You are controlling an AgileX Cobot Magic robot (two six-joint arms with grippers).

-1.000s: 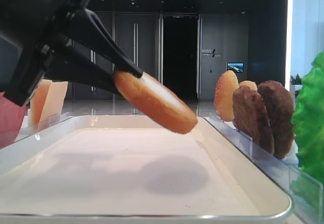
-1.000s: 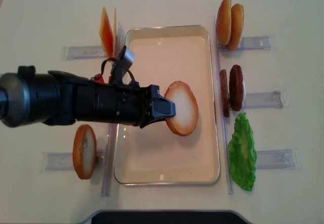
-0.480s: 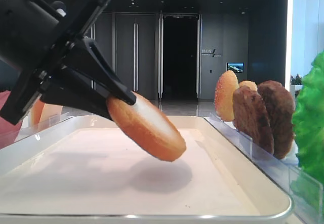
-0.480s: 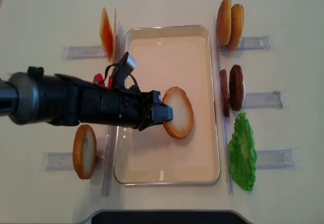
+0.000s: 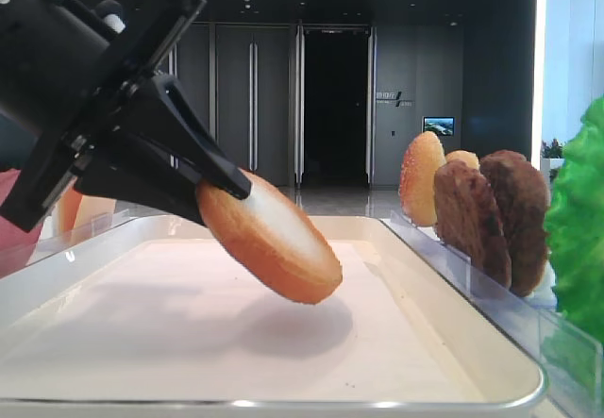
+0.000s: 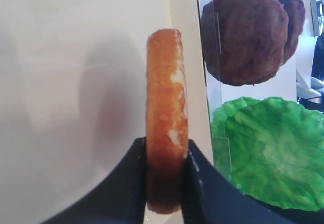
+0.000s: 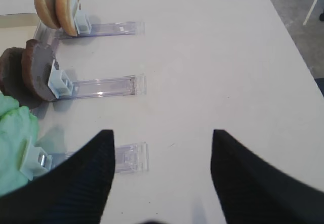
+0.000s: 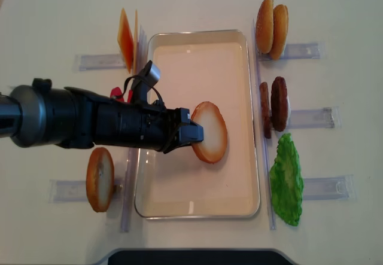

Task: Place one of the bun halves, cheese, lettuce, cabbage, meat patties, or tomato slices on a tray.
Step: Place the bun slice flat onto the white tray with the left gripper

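step in hand, judged: setting the bun half [image 8: 209, 132] down on the tray [image 8: 197, 208]. left gripper [image 8: 190, 133] reaches in from 9 o'clock, pinching the bun half at its near edge; disc tilted, far edge low, hanging just over the tray's middle with a soft shadow beneath. contact with the tray floor not confirmed.

to do well: lower until the low edge meets the floor, flatten the tilt, release only then; otherwise likely to flop or roll. keep well inside the raised rim.

materials, left to right: cheese [image 8: 125, 39] at 10 o'clock, thin stiff orange slices on edge. bun half: golden crust, pale porous face, spongy, thick rim. tray: glossy cream, smooth, possibly slippery. meat patties [image 8: 279, 103] at 3 o'clock, dark, rough, upright. lettuce [image 8: 285, 181] at 4 o'clock, frilly, limp.

right gripper [image 7: 161, 176]: fingers spread, nothing between, over bare table.
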